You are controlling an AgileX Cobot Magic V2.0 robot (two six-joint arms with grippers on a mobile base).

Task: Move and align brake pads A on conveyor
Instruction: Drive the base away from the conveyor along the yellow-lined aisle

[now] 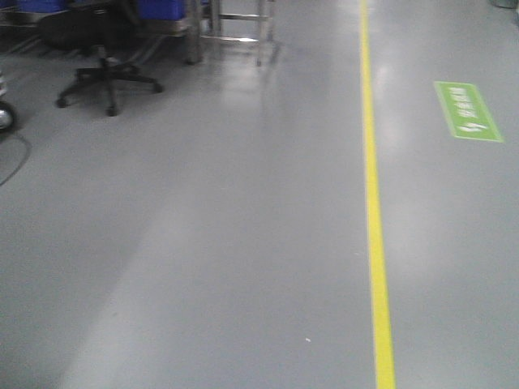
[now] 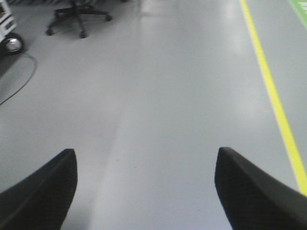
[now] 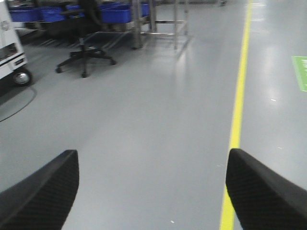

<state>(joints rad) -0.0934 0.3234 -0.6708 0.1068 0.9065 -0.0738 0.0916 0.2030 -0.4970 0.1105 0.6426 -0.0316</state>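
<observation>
Left gripper (image 2: 146, 152) and right gripper (image 3: 153, 152) both gape wide, gripping nothing. Right of the yellow line (image 1: 373, 203), a green sign (image 1: 468, 111) bears white writing too blurred to read.

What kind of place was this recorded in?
Likely a factory or workshop: a smooth grey floor with a yellow lane line, a green floor marking, and blue bins behind a wheeled office chair.

Black swivel office chair (image 1: 105, 77), upper part cropped by top edge; green floor sign (image 1: 468, 111), white lettering blurred illegible; left gripper (image 2: 146, 150), fingers (image 2: 43, 191) cropped below.
</observation>
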